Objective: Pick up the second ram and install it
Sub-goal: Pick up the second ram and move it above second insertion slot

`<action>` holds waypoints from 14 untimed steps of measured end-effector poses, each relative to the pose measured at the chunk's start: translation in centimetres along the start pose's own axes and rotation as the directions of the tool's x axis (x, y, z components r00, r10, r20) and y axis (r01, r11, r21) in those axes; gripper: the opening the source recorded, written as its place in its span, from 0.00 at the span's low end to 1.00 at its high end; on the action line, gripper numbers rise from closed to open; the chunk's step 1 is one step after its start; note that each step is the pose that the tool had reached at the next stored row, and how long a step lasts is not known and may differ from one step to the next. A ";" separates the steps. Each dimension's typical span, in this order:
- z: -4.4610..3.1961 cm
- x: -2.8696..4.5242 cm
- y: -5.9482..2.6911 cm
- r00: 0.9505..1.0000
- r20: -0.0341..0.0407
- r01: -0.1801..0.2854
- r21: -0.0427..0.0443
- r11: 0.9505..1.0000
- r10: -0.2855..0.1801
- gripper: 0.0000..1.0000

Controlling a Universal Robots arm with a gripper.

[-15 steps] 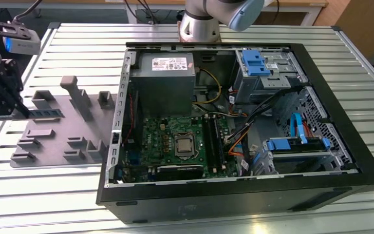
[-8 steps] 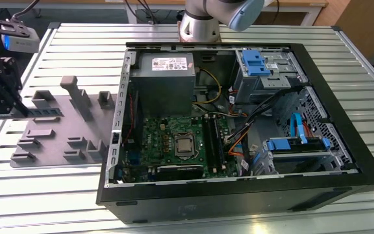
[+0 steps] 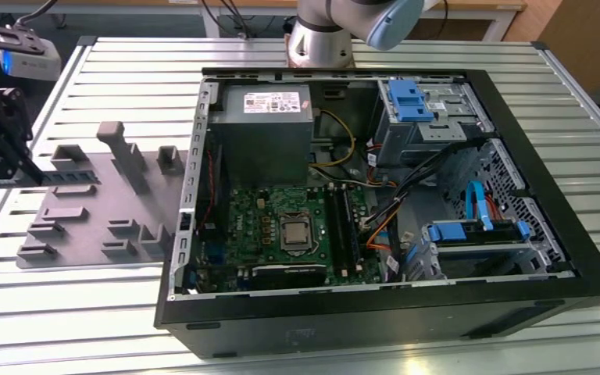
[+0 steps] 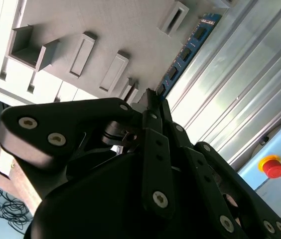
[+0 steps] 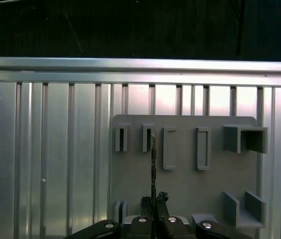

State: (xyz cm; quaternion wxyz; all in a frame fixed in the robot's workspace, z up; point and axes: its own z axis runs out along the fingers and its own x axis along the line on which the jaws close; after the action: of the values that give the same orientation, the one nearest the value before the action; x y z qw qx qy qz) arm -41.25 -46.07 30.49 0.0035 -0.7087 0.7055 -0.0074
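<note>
The second ram (image 4: pixel 185 52) is a thin blue stick with dark chips, held above the edge of the grey fixture plate (image 4: pixel 105 30). My gripper (image 4: pixel 153 99) is shut on it near its middle. In the first wrist view the ram (image 5: pixel 153 164) shows edge-on, reaching from my gripper (image 5: pixel 153 201) toward the plate's (image 5: pixel 185 184) slot holders. In the exterior view my gripper (image 3: pixel 19 178) is at the far left, with the ram (image 3: pixel 71 176) pointing toward the open computer case. The stick is lifted off the plate. The green motherboard (image 3: pixel 290 226) lies in the case, with black slot rails (image 3: pixel 344 226).
The open black computer case (image 3: pixel 383 312) holds a grey power supply (image 3: pixel 263 117), blue drive cages (image 3: pixel 420 101) and loose cables. The arm's base (image 3: pixel 321 39) stands behind it on the slatted metal table (image 3: pixel 123 78). A red stop button (image 4: pixel 273 167) sits beyond the table's edge.
</note>
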 end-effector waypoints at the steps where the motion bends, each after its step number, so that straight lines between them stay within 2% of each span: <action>1: -0.09 0.00 0.00 1.000 0.000 0.000 0.000 1.000 0.000 0.14; 14: -1.42 0.00 -0.02 1.000 0.000 0.000 0.000 1.000 0.000 0.14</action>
State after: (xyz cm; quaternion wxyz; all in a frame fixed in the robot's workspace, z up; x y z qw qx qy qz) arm -41.25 -46.07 31.91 0.0036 -0.7087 0.7055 -0.0074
